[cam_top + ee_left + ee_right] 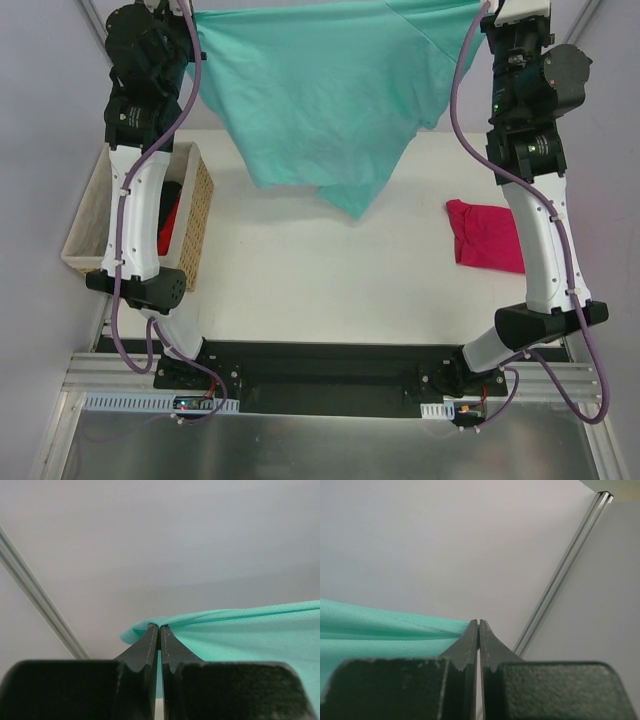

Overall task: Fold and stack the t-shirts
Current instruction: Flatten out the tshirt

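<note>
At the left fingers [150, 647]: pressed together tip to tip, pinching an edge of the teal-green t-shirt [250, 630]. Just past the tips, a small bunch of cloth, then a taut band running off to the right of the left wrist view.

At the right fingers [469, 642]: closed in the same way, clamped on the same shirt [370, 625]. From the tips, a smooth stretch of teal leading away to the left, with a plain pale wall behind.

Seen from above: held high between both raised arms, close to the top edge of the view, spread wide across the gap [310, 100]. Below that line, hanging in a loose sheet, narrowing to an uneven point, with a folded corner lowest. Dangling over the far middle of the white bench [320, 290]; cannot tell whether touching it or just clear of it.

Further out, on the right side of the bench: a magenta-pink t-shirt [487, 237], lying in a compact bundle, partly hidden behind the right arm's white link, well apart from the hanging teal.

At the left edge: a tan woven basket [203, 215], holding dark and red cloth [168, 220], mostly covered by the left arm.
</note>
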Action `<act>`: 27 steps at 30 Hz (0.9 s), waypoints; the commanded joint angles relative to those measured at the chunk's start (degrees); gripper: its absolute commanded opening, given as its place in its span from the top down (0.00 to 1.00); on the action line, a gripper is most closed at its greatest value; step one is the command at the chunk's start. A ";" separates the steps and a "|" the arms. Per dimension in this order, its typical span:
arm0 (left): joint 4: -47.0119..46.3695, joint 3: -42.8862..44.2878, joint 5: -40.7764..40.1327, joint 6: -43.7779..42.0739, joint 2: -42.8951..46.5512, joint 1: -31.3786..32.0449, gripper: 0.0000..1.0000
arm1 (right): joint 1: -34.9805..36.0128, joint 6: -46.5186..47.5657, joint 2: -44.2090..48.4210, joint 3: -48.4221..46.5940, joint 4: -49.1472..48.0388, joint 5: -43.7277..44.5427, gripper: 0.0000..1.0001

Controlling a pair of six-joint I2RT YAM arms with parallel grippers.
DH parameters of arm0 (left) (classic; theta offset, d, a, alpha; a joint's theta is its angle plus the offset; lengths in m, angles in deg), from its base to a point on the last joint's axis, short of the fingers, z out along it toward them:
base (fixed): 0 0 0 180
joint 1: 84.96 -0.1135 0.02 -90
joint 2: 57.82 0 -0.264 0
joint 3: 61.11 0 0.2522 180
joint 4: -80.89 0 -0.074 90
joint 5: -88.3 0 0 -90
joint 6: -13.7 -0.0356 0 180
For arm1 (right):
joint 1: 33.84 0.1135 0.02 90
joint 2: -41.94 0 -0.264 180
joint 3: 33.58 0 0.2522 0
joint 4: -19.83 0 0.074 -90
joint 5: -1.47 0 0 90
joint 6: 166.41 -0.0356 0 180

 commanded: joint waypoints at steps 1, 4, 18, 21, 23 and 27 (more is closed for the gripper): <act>-2.48 -1.64 -5.75 -0.32 1.15 -1.12 1.00 | -1.40 1.46 -0.38 0.06 -6.45 6.25 0.99; -2.39 -2.34 -5.67 -0.24 0.36 -0.51 1.00 | -1.49 0.75 -1.35 0.15 -6.45 6.25 0.99; -2.22 0.90 -5.66 0.38 -10.61 0.90 1.00 | -4.12 -5.92 -12.24 -3.00 -4.96 6.16 0.99; -2.31 2.93 -5.75 0.99 -13.52 0.90 1.00 | -5.87 -7.85 -13.92 -4.07 -4.69 5.81 0.99; -2.66 4.16 -5.84 1.34 -15.19 0.90 1.00 | -6.40 -9.00 -15.07 -4.95 -4.43 5.28 0.99; -3.45 5.04 -5.93 3.19 -16.95 0.90 1.00 | -7.46 -9.35 -15.77 -4.95 -4.34 5.28 0.99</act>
